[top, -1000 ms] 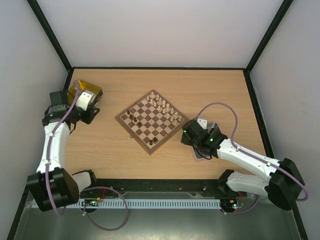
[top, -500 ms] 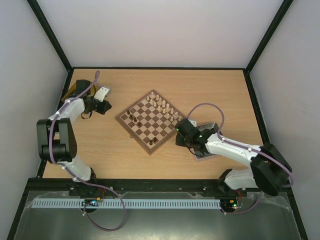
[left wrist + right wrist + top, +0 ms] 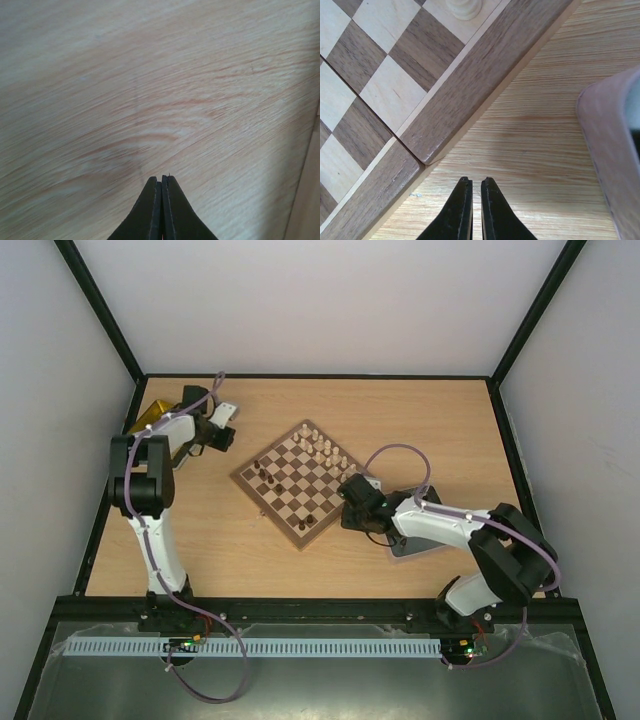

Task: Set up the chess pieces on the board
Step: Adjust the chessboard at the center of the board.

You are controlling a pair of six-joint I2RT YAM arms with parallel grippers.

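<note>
Board: square wooden chessboard (image 3: 300,495) w/ light and dark checks, mid-table, turned corner-on to the arms.
Pale side: cream turned wooden pieces (image 3: 325,450) lined up along the far-right edge in approx. two rows w/ gaps; too small to count.
Dark side: dark brown pieces (image 3: 264,476) in a small cluster by the left corner, a few more towards the near corner; sparse.
Left gripper (image 3: 161,179): fingers pressed together, nothing visible between them; low over bare wooden table (image 3: 150,75), between the yellow translucent tray (image 3: 150,416) and the board.
Right gripper (image 3: 472,181): fingers nearly together w/ only a thin slit, no piece seen in it; just off the middle of the board's near-right edge, grey tray (image 3: 612,150) beside it.
Progress: partway, prob. – pale rows mostly up, dark rows far from full.
Left to do: fetch remaining pieces, esp. dark ones; tray contents not visible.
</note>
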